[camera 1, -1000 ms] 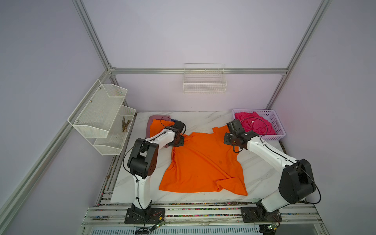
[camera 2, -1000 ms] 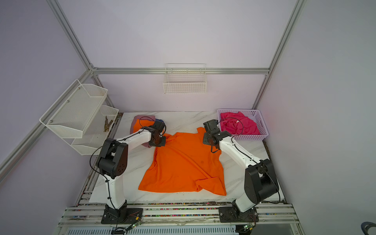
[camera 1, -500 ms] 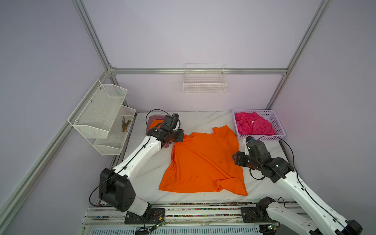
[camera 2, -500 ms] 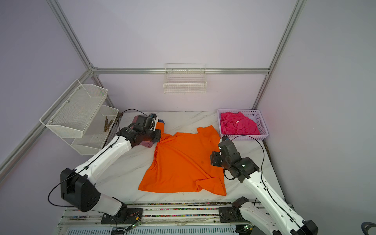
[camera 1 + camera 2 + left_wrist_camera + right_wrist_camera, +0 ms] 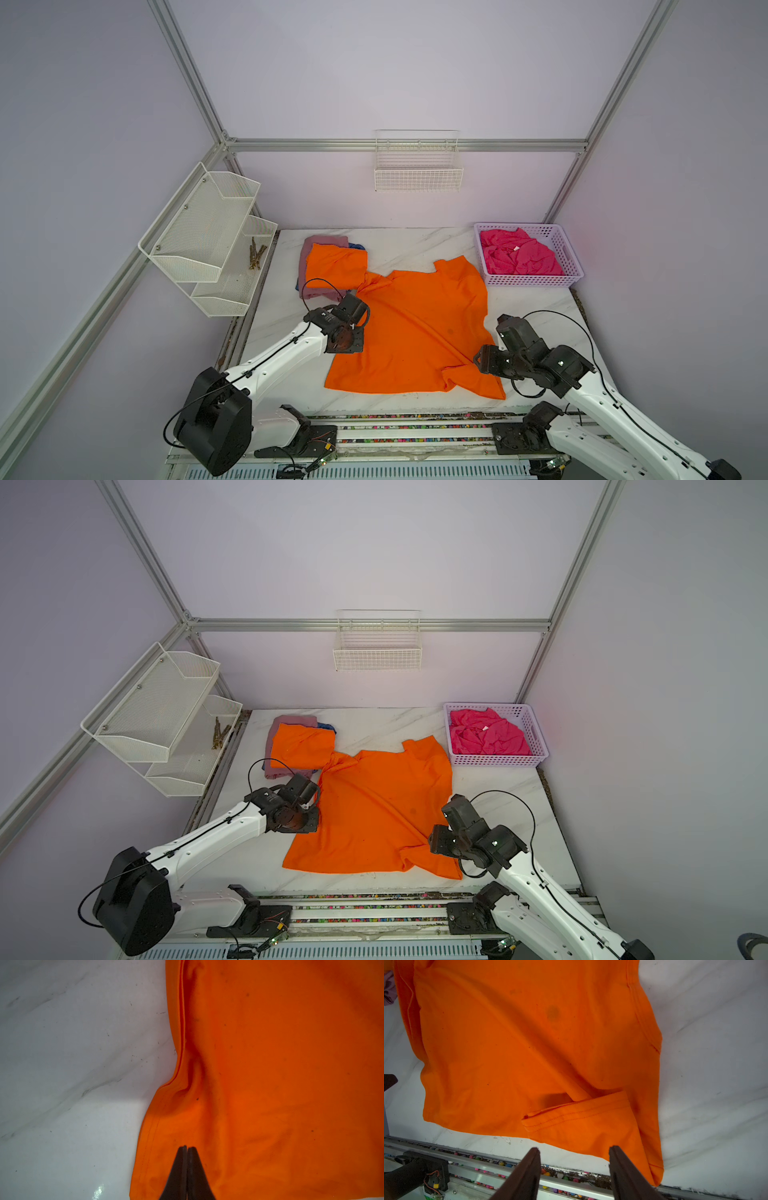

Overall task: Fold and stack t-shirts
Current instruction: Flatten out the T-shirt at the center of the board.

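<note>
Marble table (image 5: 409, 245), spread orange t-shirt (image 5: 415, 332), lilac walls (image 5: 374, 62)

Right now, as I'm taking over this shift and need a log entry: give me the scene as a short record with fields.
Working shirt: spread orange shirt, flat on the table, near right corner flipped over
Pile: folded orange shirt atop mauve shirt, blue shirt peeking out
Basket: pink shirt crumpled inside
Left tool: shut, at the spread shirt's edge
Right tool: open, empty, by the flipped corner
</note>
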Controlling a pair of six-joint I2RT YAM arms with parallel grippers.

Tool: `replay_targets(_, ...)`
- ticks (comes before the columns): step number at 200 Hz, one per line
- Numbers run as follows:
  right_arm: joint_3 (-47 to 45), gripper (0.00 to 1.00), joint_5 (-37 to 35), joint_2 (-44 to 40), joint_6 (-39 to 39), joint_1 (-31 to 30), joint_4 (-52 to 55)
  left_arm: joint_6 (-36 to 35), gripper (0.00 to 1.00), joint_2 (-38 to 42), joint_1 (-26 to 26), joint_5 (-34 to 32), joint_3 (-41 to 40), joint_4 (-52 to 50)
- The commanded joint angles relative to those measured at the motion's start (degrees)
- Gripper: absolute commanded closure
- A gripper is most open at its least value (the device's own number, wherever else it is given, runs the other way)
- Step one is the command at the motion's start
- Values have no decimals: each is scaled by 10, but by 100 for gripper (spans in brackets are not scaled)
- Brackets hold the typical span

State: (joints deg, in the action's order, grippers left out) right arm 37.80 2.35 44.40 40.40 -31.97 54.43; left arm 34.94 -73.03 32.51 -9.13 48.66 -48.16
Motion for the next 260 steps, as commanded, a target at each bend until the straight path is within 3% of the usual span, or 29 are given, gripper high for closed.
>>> replay_targets(1, 7, 42, -29, 2, 22, -6, 60, 40, 92, 41, 10, -33, -14, -29)
replay_targets(46, 9, 42, -69, -15, 64, -7, 95, 91, 91, 59, 15, -71, -21, -79)
replay_targets(88, 14, 42, -86, 8, 63, -8, 101, 134, 93, 38, 32, -55, -53, -54)
replay_targets(131, 0, 43, -79, 2, 98, -12, 72, 188, 91, 86, 39, -70, -106, -20)
replay_targets(181, -19, 45, -117, 51, 145, -45, 13, 186, 90, 86, 40, -80, -107, -13)
replay_targets(222, -86, 44, -153, 19, 213, -51, -19, 180, 90, 77, 40, -81, -106, -4)
replay_targets(260, -108, 44, -147, -2, 218, -55, -31, 171, 90, 77, 43, -74, -99, -10)
